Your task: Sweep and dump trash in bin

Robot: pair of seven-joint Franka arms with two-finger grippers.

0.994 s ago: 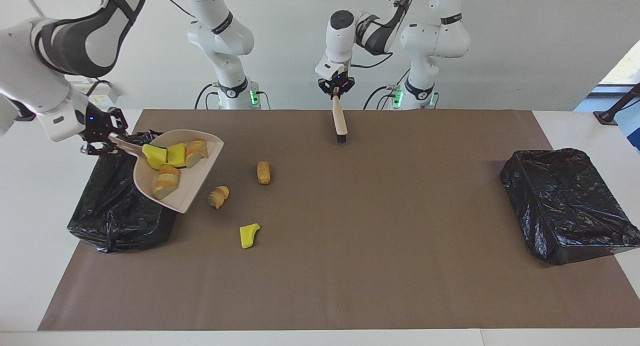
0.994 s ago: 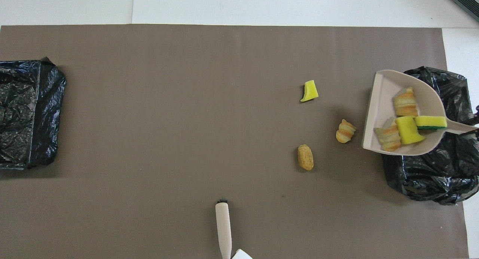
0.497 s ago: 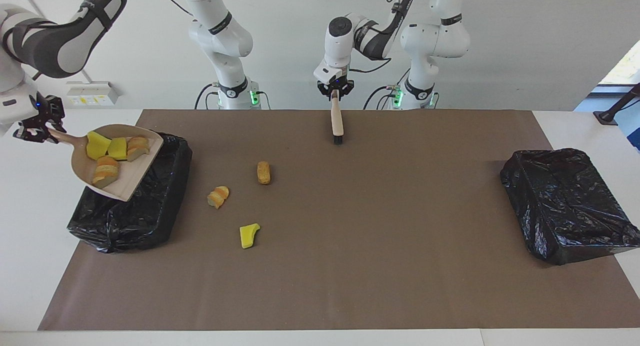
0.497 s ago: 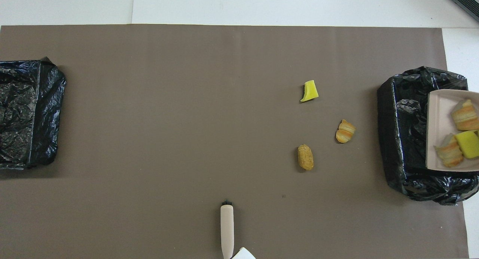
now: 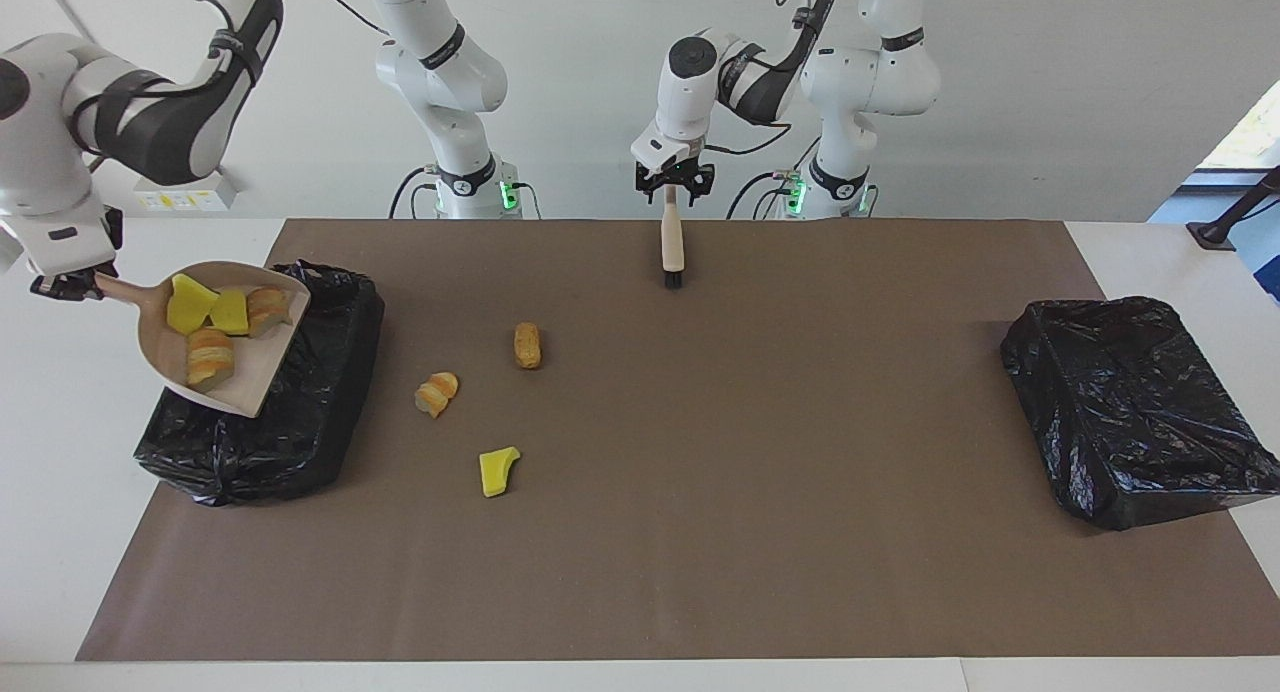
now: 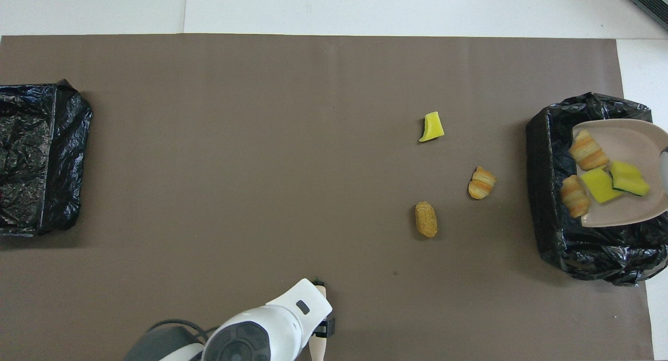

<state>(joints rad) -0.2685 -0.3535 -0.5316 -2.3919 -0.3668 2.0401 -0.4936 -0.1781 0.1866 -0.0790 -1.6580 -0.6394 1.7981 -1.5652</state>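
**Roughly mid-dump: pan over bin, load not out yet**

Right tool (image 5: pixel 66 284) is clamped on the handle of the dustpan (image 5: pixel 250 367), which it holds in the air over the bin (image 5: pixel 300 412) at the right arm's end of the table (image 5: pixel 60 472). The pan slants with its open lip down toward the bag, so my read is it's set up to slide the load out. Two yellow wedges and two croissant pieces sit in the pan, the croissant pieces at the open lip. It probably needs a steeper tilt.

Left tool (image 5: pixel 672 184) is at the handle end of the brush (image 5: pixel 672 247), close to the robots at mid-table, bristles pointing away from them. Can't tell if it grips the brush or has let go. It's moving fast, clear of the pan's way.

Three bits of the trash lie loose on the brown mat beside the bin:
- croissant piece (image 5: pixel 436 393)
- brown roll (image 5: pixel 527 344)
- yellow wedge (image 5: pixel 498 470)

That means another sweep. Second bin (image 5: pixel 1130 412) sits at the left arm's end.

Hidden:
- The overhead view cuts off the right tool.
- The left wrist covers most of the brush there.
- The pan blocks part of the bin's inside, so its contents are unknown.
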